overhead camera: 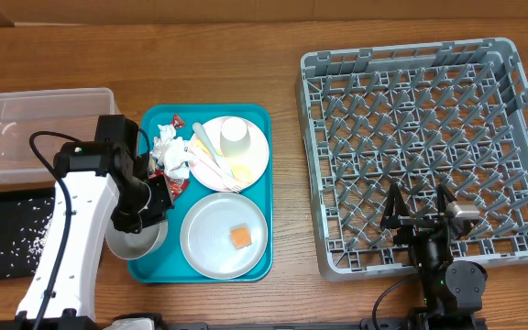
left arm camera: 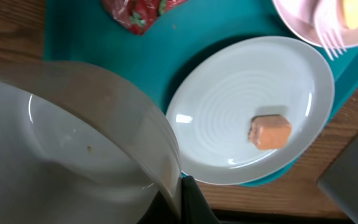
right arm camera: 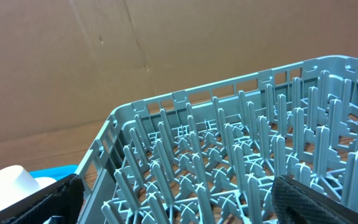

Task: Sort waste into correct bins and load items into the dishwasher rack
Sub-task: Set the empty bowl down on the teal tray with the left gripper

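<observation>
My left gripper (overhead camera: pixel 147 213) (left arm camera: pixel 176 200) is shut on the rim of the white bowl (overhead camera: pixel 136 240) (left arm camera: pixel 73 143), which hangs tilted over the front left edge of the teal tray (overhead camera: pixel 168 266). Beside it a white plate (overhead camera: pixel 211 247) (left arm camera: pixel 229 112) holds the orange food cube (overhead camera: pixel 240 236) (left arm camera: pixel 270 132). A crumpled napkin (overhead camera: pixel 174 154) and red wrappers (overhead camera: pixel 170 183) (left arm camera: pixel 135 12) lie behind. The pink plate (overhead camera: pixel 257 151) carries a cup (overhead camera: pixel 235 136) and utensils (overhead camera: pixel 211 158). My right gripper (overhead camera: pixel 417 209) (right arm camera: pixel 173 205) stands open and empty above the grey rack (overhead camera: pixel 429 147) (right arm camera: pixel 229 137).
A clear tub (overhead camera: pixel 26 128) stands at the far left. In front of it a black tray (overhead camera: pixel 7 229) holds scattered rice grains (overhead camera: pixel 30 240). Bare wooden table lies between the teal tray and the rack.
</observation>
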